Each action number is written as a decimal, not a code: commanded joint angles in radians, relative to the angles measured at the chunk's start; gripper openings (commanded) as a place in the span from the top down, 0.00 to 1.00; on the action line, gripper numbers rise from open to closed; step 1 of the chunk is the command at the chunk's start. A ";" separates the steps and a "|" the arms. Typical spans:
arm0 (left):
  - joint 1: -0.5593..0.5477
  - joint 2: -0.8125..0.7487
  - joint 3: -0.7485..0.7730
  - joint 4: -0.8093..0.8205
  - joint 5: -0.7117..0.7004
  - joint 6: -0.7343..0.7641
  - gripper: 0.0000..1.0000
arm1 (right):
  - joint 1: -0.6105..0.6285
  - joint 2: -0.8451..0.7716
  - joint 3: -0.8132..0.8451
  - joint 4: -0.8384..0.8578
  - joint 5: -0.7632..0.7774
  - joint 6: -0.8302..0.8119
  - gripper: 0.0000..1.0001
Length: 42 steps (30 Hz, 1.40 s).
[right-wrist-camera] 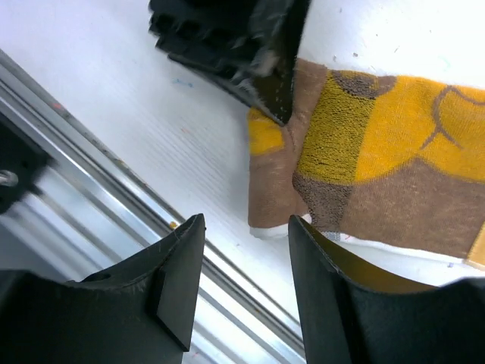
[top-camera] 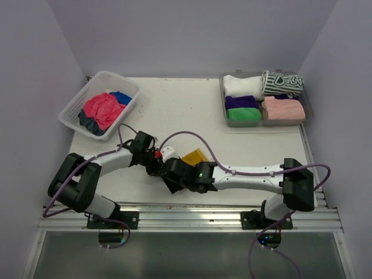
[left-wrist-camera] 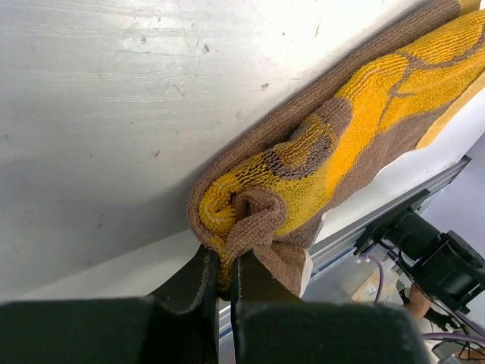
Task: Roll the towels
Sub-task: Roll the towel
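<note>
A yellow-and-brown towel [top-camera: 193,157] lies on the table near the front edge, mostly hidden under both arms in the top view. Its end is curled into a loose roll [left-wrist-camera: 250,205]. My left gripper [left-wrist-camera: 225,277] is shut on that curled end, with terry cloth pinched between its fingers. My right gripper [right-wrist-camera: 246,220] stands open just short of the towel's near corner [right-wrist-camera: 273,205], with nothing between its fingers. The left gripper's black fingers [right-wrist-camera: 258,68] show on the towel's far side in the right wrist view.
A white lattice basket [top-camera: 102,78] at the back left holds pink [top-camera: 102,109] and blue [top-camera: 121,97] towels. A grey tray [top-camera: 308,110] at the back right holds white, striped, purple, green and pink rolls. The metal rail [right-wrist-camera: 114,159] runs along the table's front edge.
</note>
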 commanded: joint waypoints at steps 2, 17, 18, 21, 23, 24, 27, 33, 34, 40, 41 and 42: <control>-0.004 -0.023 0.031 -0.046 -0.030 -0.042 1.00 | 0.121 0.138 0.104 -0.146 0.337 -0.138 0.48; -0.004 -0.056 0.032 -0.083 -0.036 -0.056 1.00 | 0.209 0.387 0.135 -0.017 0.505 -0.233 0.72; -0.004 -0.061 0.029 -0.083 -0.035 -0.057 1.00 | 0.206 0.385 0.135 -0.014 0.511 -0.227 0.79; -0.004 -0.087 0.020 -0.075 -0.024 -0.051 1.00 | 0.186 0.353 0.119 0.016 0.479 -0.206 1.00; -0.002 -0.101 0.026 -0.082 -0.021 -0.045 0.81 | 0.167 0.297 0.073 0.055 0.422 -0.199 1.00; -0.002 -0.118 0.028 -0.085 -0.021 -0.045 0.72 | 0.137 0.277 0.049 0.104 0.372 -0.195 1.00; 0.010 -0.153 0.031 -0.100 -0.021 -0.041 0.46 | 0.068 0.174 -0.049 0.202 0.188 -0.166 1.00; 0.024 -0.184 0.045 -0.117 -0.025 -0.024 0.23 | -0.063 0.050 -0.195 0.340 -0.114 -0.072 1.00; 0.025 -0.182 0.042 -0.111 -0.015 -0.022 0.23 | -0.080 0.042 -0.223 0.359 -0.153 -0.043 1.00; 0.019 -0.136 0.049 -0.043 0.015 -0.030 0.21 | -0.209 0.037 -0.310 0.507 -0.451 0.089 1.00; 0.016 -0.127 0.052 -0.042 0.015 -0.028 0.22 | -0.233 0.037 -0.324 0.530 -0.478 0.104 1.00; 0.012 -0.110 0.051 -0.036 0.016 -0.028 0.23 | -0.242 0.036 -0.338 0.572 -0.518 0.118 1.00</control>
